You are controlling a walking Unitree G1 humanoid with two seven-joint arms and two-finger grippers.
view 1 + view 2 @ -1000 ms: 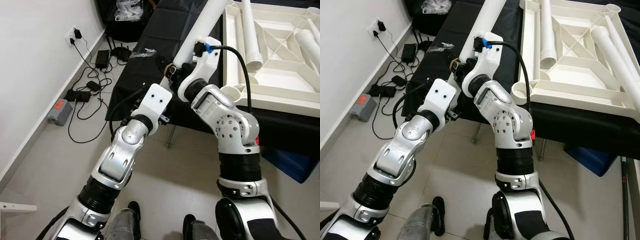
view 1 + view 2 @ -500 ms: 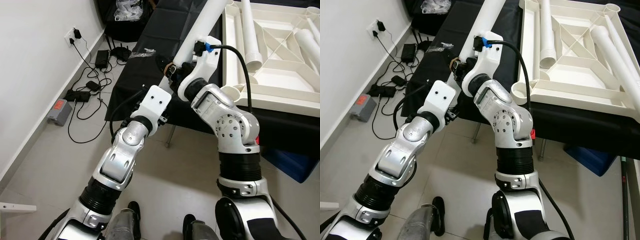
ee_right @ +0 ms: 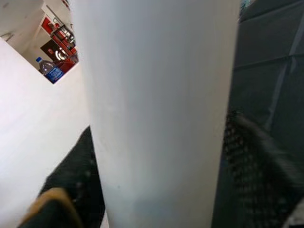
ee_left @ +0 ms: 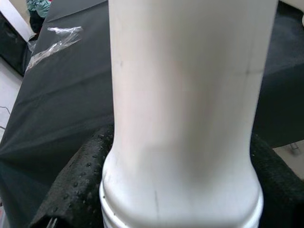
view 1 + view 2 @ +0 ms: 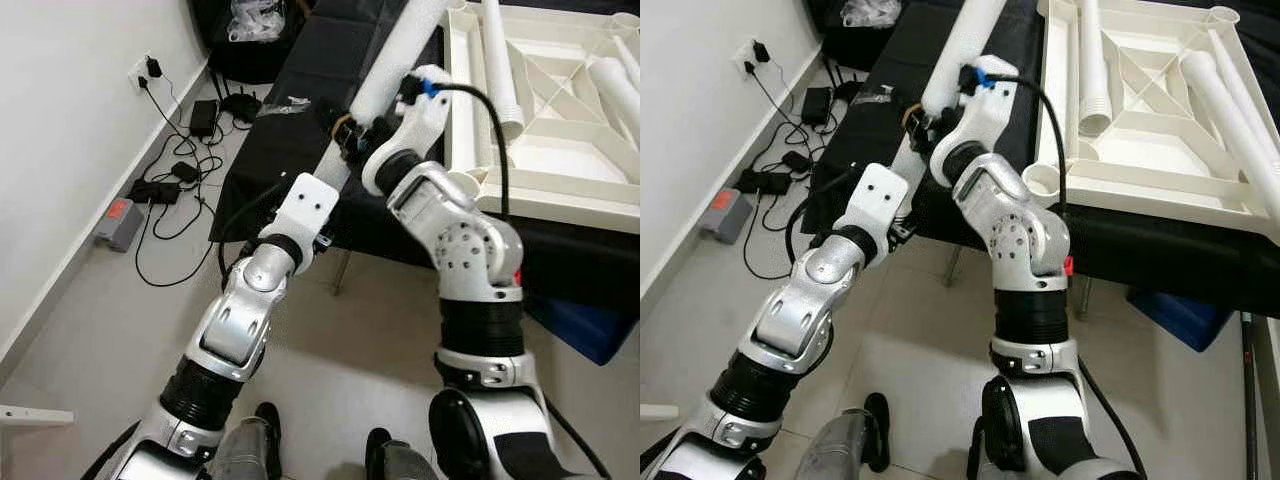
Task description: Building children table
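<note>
A long white table leg (image 5: pixel 392 62) slants over the black-clothed table (image 5: pixel 290 140), and both grippers hold it. My left gripper (image 5: pixel 334 168) is shut on the leg's lower, ribbed end (image 4: pixel 180 199), with a black finger (image 4: pixel 76 185) on either side. My right gripper (image 5: pixel 362 130) is shut on the leg (image 3: pixel 156 118) just above the left one, its fingers (image 3: pixel 259 166) flanking the tube. To the right, the white children's table top (image 5: pixel 1140 185) lies upside down. Three more white legs (image 5: pixel 1095 70) rest inside it.
Cables and power adapters (image 5: pixel 180 170) and a grey box with a red label (image 5: pixel 120 222) lie on the floor along the left wall. A blue box (image 5: pixel 580 330) sits under the table on the right. My feet (image 5: pixel 265 420) stand on tile near the table's edge.
The leg has hardly moved; my right gripper has shifted slightly up along it. The right wrist now sits higher.
</note>
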